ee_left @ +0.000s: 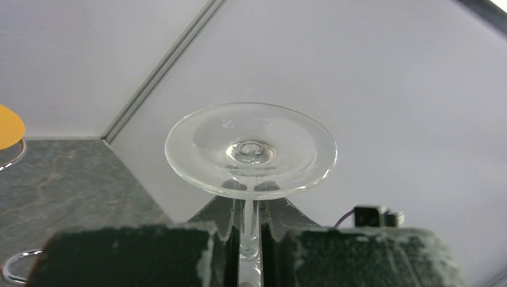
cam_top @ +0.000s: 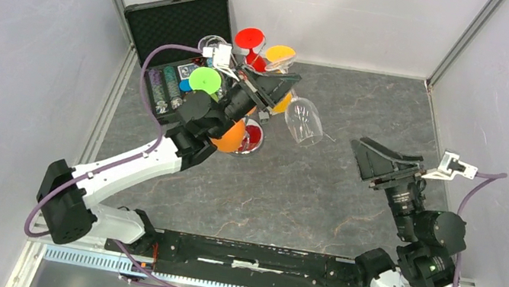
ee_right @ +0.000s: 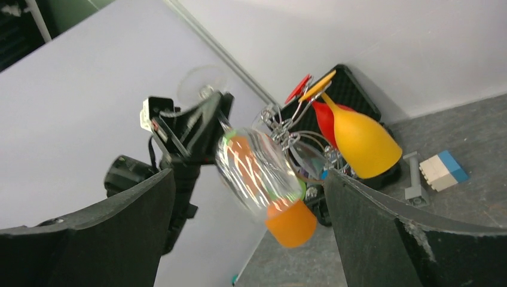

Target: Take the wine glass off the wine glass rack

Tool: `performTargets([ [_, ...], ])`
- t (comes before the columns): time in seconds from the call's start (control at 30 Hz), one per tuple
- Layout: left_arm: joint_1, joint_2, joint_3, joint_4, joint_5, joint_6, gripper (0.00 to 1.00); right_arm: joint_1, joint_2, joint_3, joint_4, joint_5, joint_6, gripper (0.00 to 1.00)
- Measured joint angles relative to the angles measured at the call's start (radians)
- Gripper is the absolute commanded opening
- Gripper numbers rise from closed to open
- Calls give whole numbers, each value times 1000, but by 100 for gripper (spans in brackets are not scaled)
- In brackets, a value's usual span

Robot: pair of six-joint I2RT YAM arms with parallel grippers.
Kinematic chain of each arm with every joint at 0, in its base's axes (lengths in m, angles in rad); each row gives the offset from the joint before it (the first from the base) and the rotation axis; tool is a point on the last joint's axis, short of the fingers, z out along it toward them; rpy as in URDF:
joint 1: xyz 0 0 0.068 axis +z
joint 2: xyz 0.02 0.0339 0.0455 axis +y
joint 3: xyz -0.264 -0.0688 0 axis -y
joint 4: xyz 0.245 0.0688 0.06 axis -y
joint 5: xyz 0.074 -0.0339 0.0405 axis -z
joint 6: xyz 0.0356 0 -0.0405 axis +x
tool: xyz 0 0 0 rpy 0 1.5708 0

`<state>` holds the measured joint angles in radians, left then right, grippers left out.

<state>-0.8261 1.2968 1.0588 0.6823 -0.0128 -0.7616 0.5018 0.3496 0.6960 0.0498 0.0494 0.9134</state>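
Nearest, at the right, the right pincer (cam_top: 378, 161) is held above the table with its jaws spread as wide as they go; nothing is gripped or touched by it. Its fingers (ee_right: 89, 239) are broad black wedges with a matt, faintly rough face. The table (cam_top: 319, 200) beneath is covered by a dark grey sheet veined like stone.

Farther off and to the left, the left pincer (ee_left: 246, 239) is closed almost fully on the thin stem of the wine glass (cam_top: 305, 121) – clear, smooth glass, gripped just under its round flat foot. The pads (ee_left: 131, 257) are coated in a coarse black foam, frayed pale at the edges. The glass is carried tilted in the air, its foot turned up toward the pale wall and its bowl hanging just to the right of the wine glass rack (ee_right: 281, 134). Whether bowl and rack touch cannot be told.

The rack is made of shiny silver wire curled into hooks, and opaque coloured glasses are hung from it by their feet: an orange glass (ee_right: 359, 140), a red glass (ee_right: 326, 119) behind it, and one with a green foot (cam_top: 205, 79).

Farthest, in the left corner, an open black case (cam_top: 178, 20) with a ribbed lid is seen, with rows of chips (cam_top: 163, 90) held in it. A white-and-blue block (ee_right: 442, 170) lies on the table near the rack.
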Motion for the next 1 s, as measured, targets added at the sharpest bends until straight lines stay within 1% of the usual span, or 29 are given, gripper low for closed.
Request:
performTargets([
  [0.1, 0, -29, -2, 5, -65, -107, 2, 0, -1, -42, 26, -59, 12, 98],
  [0.2, 0, -39, -4, 31, -103, -186, 2, 0, 5, -78, 65, -130, 45, 94],
  [0.27, 0, -38, -8, 55, -119, -230, 2, 0, 19, -86, 98, -182, 73, 88],
  [0.33, 0, -34, -12, 82, -128, -272, 2, 0, 36, -96, 163, -235, 108, 83],
  [0.47, 0, -8, -12, 132, -143, -336, 2, 0, 81, -122, 316, -346, 196, 79],
  [0.5, 0, 0, -13, 144, -145, -351, 2, 0, 98, -122, 328, -355, 203, 78],
  [0.7, 0, 14, -29, 159, -158, -392, 2, 0, 153, -122, 410, -388, 239, 73],
  [1.0, -2, 13, -30, 159, -161, -389, 2, 0, 262, -111, 475, -398, 253, 58],
])
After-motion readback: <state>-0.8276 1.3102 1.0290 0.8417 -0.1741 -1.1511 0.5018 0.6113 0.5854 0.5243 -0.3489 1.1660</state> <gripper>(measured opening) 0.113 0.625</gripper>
